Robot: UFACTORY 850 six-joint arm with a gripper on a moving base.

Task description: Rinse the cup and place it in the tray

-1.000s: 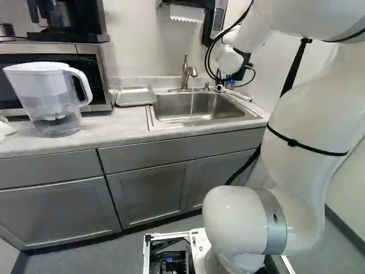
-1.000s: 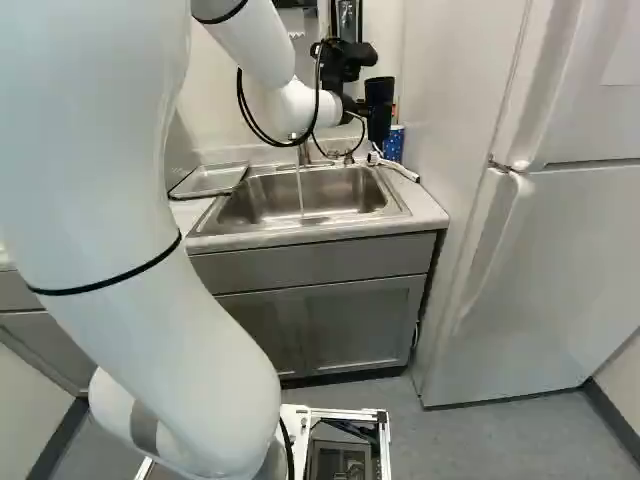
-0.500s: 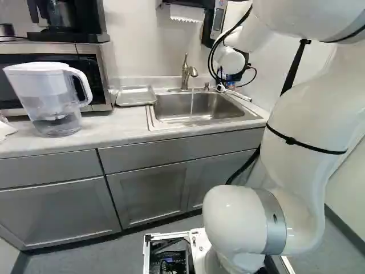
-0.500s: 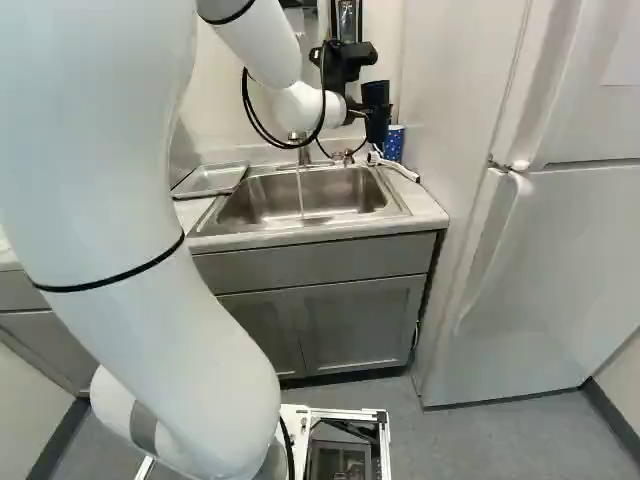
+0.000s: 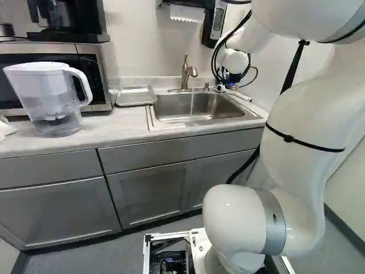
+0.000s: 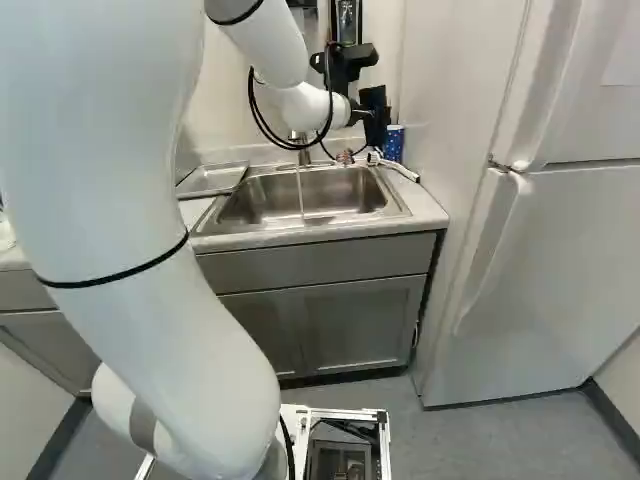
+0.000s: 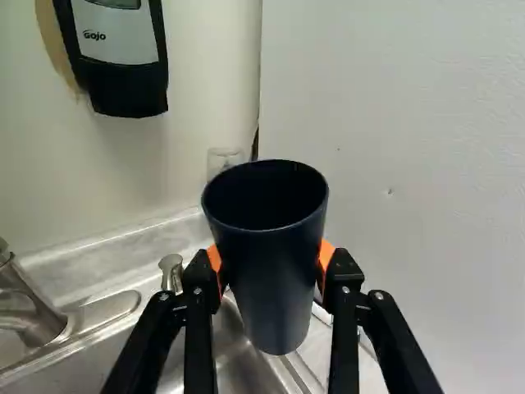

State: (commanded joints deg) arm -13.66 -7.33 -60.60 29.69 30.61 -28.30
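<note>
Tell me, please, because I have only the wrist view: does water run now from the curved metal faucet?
Observer: Yes. A thin water stream falls from the faucet into the rectangular steel sink.

Operator: Thank you. Is the dark, tapered cup under this water?

Observer: No. In the right base view, the cup is to the right of the stream, outside it.

Operator: And where do I find the tray?

Observer: The flat, rectangular metal tray lies on the pale counter, between the sink and the microwave, in the left base view.
</note>
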